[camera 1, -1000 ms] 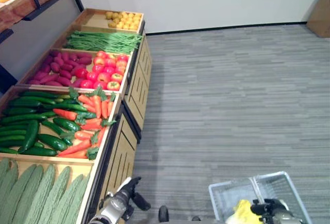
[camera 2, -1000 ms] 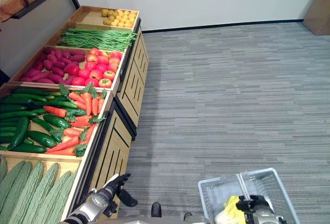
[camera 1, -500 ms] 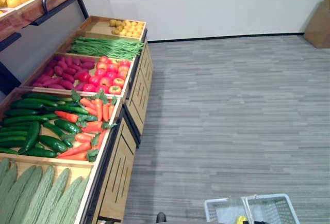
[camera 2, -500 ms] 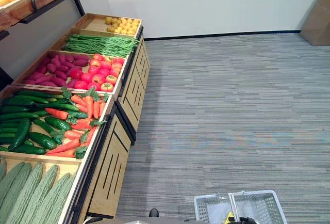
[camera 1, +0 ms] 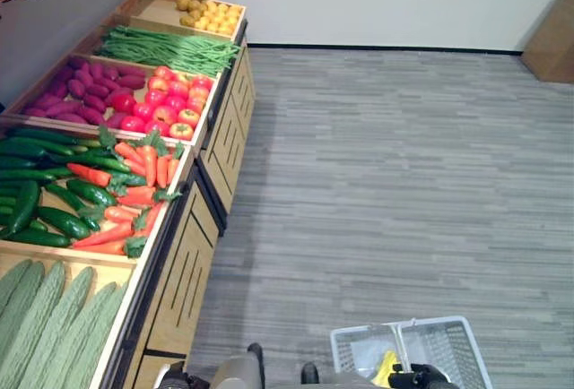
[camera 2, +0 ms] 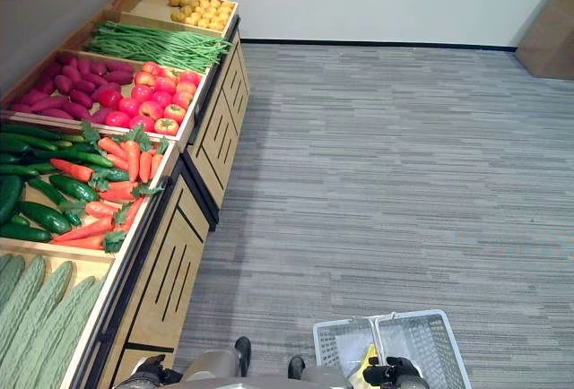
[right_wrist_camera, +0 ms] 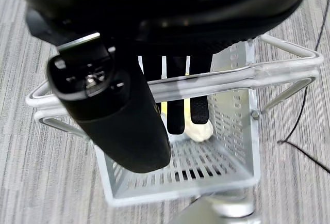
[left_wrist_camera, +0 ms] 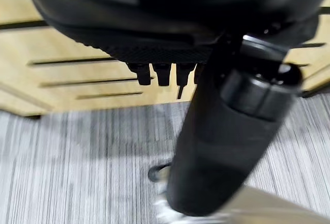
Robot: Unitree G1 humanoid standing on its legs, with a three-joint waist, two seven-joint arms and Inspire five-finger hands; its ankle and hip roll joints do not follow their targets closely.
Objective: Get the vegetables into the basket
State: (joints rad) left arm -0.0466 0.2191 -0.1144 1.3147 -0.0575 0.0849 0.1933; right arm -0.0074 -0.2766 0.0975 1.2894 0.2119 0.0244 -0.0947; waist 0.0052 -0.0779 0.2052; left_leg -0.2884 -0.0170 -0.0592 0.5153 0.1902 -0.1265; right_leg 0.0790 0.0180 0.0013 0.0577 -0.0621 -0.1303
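A light grey plastic basket (camera 1: 439,344) hangs low over the grey floor at my right side. My right hand (right_wrist_camera: 178,105) is shut on its two handles (right_wrist_camera: 216,79). A yellow item (camera 1: 387,367) lies inside the basket, seen past the fingers as a pale lump (right_wrist_camera: 200,130). My left hand (left_wrist_camera: 227,131) hangs in front of the stand's wooden slatted front (left_wrist_camera: 77,64), fingers relaxed and holding nothing. On the stand to my left lie carrots (camera 1: 134,201), cucumbers (camera 1: 45,201) and ridged green gourds (camera 1: 45,317).
Further along the stand are tomatoes (camera 1: 170,107), purple sweet potatoes (camera 1: 85,93), green beans (camera 1: 166,48) and small yellow produce (camera 1: 208,14). A cardboard box (camera 1: 552,21) stands by the far wall. Grey carpet (camera 1: 386,165) stretches to the right of the stand.
The camera has swung, so the whole scene has shifted. My left hand has dropped towards the bottom edge of the eye views. The basket stays in my right hand.
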